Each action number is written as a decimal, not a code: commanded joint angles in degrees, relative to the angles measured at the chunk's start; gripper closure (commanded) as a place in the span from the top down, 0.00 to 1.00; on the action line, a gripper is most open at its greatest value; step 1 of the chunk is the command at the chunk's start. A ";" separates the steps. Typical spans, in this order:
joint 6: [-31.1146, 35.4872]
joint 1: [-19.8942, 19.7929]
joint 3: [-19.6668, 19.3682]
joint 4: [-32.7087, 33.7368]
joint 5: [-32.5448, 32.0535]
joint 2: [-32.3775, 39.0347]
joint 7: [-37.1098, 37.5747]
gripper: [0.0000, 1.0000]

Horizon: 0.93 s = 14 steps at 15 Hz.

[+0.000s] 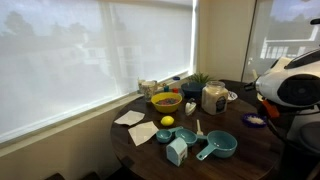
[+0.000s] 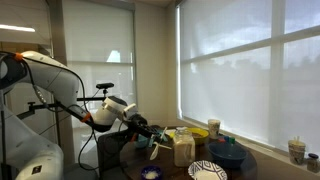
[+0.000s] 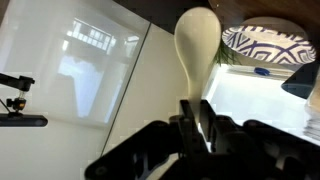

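Note:
In the wrist view my gripper (image 3: 196, 118) is shut on the handle of a pale wooden spoon (image 3: 197, 42). The spoon's oval bowl sticks out beyond the fingertips, in front of a white wall. In an exterior view the arm reaches from the left and the gripper (image 2: 143, 130) hangs at the near edge of the round table (image 2: 135, 160), just left of a glass jar (image 2: 183, 146). The spoon itself is visible there. A blue-and-white patterned plate (image 3: 268, 40) lies past the spoon on the right.
The dark round table (image 1: 250, 150) carries a yellow bowl (image 1: 166, 101), a lemon (image 1: 167, 122), teal measuring cups (image 1: 215, 146), a jar (image 1: 214, 97), paper napkins (image 1: 135, 125) and a small plant (image 1: 200, 80). Blind-covered windows stand behind it. The robot's white body (image 1: 292, 85) is at the right.

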 commanded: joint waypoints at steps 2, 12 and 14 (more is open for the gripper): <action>-2.88 1.38 -3.44 7.06 10.17 5.40 1.46 0.03; -2.34 -1.11 -4.25 18.47 37.10 13.07 2.23 0.03; -1.03 -1.96 -4.05 20.06 40.69 15.09 3.62 0.03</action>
